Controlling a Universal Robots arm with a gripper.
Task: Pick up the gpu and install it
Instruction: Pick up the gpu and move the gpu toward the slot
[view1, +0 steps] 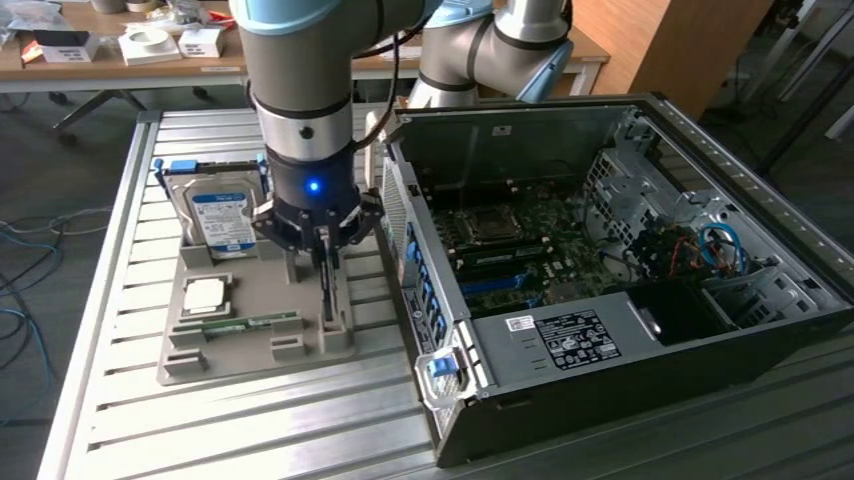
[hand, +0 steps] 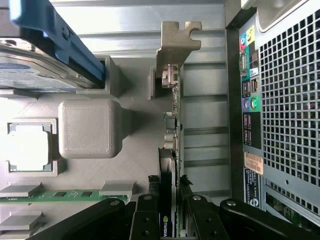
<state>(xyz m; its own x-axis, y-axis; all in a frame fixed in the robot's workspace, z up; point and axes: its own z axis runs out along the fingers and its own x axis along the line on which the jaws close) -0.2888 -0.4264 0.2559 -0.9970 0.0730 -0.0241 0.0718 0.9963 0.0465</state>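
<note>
One arm is mine to steer. From the exterior view, my claw (view1: 326, 292) points straight down into the gray tray (view1: 200, 365), at 9 o'clock from the open computer case (view1: 534, 400) on the table (view1: 267, 430). From the wrist view, its fingers (hand: 144, 217) are clenched on both faces of the gpu (hand: 172, 135), which stands on edge in its tray slot just beside the case.

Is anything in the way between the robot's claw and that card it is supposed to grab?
Nothing visible stands between them. The gripper is already down over the top edge of the gpu, which stands on edge in its slot of the gray holder tray.
</note>
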